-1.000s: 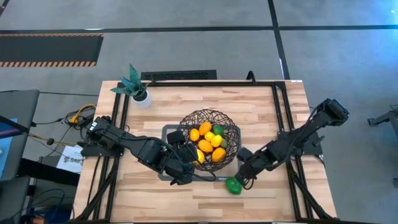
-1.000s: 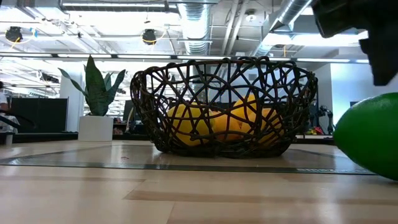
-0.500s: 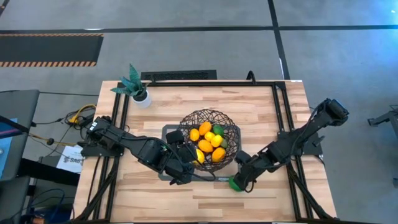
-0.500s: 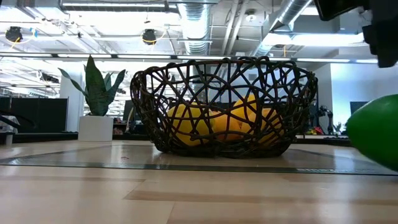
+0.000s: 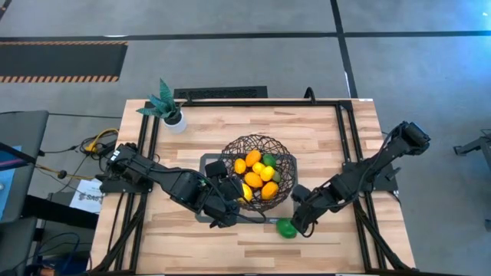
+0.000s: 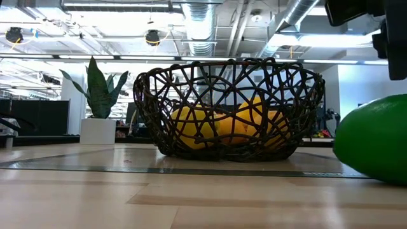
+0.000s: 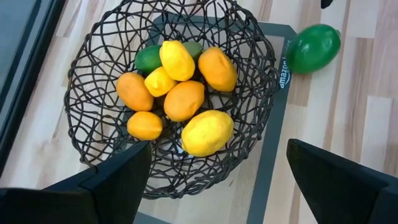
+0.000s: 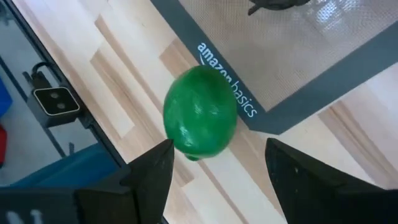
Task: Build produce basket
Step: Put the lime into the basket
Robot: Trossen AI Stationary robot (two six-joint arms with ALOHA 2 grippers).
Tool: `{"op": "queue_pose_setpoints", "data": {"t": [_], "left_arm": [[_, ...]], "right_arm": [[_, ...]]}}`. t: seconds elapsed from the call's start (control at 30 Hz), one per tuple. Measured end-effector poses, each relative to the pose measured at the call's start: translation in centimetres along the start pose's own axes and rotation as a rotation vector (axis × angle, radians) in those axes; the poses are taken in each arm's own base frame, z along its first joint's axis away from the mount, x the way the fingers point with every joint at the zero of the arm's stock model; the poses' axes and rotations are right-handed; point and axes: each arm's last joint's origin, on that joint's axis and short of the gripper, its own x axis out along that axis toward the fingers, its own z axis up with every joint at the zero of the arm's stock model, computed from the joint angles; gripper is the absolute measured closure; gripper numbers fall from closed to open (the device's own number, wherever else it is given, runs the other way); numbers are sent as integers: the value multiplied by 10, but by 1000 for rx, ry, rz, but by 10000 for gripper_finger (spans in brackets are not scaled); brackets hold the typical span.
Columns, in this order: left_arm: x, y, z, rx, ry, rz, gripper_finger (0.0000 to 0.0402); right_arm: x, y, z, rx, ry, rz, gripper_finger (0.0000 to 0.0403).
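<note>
The dark open-weave basket (image 5: 258, 172) stands on a grey-framed mat (image 8: 292, 93) at mid-table. It holds several orange and yellow fruits and two green ones (image 7: 149, 57). A green lime (image 5: 285, 228) lies on the bare wood at the mat's near right corner, also seen in the right wrist view (image 8: 200, 118) and the low view (image 6: 375, 143). My right gripper (image 5: 301, 218) is open just right of the lime, with its fingers still above it (image 8: 214, 165). My left gripper (image 5: 229, 203) is open and empty at the basket's near left side (image 7: 217, 146). My right gripper stands open above the lime, pointing slantwise down from the table's right. The fingertips are some way above the lime. The lime rests on the table.
A teal-leaved plant in a white pot (image 5: 167, 109) stands at the far left corner. Black frame rails (image 5: 349, 153) run along the table's sides. Bare wood lies along the near edge (image 5: 230, 249) and to the far right of the basket (image 5: 322, 130).
My right gripper has moved over the lime toward the table's near left and then drawn back a little. The lime has rolled slightly toward the right edge and then back toward the left, staying on the wood beside the mat's corner.
</note>
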Motion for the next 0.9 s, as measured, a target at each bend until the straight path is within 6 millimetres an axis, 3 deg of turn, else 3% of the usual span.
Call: {"op": "queue_pose_setpoints", "data": {"t": [0.6,0.9], "left_arm": [[0,0,0,0,0,-1,42],[0,0,0,0,0,-2,42]], "right_arm": [[0,6,0,27,-92,46,131],[0,10,-1,-80,-118,74,131]]}}
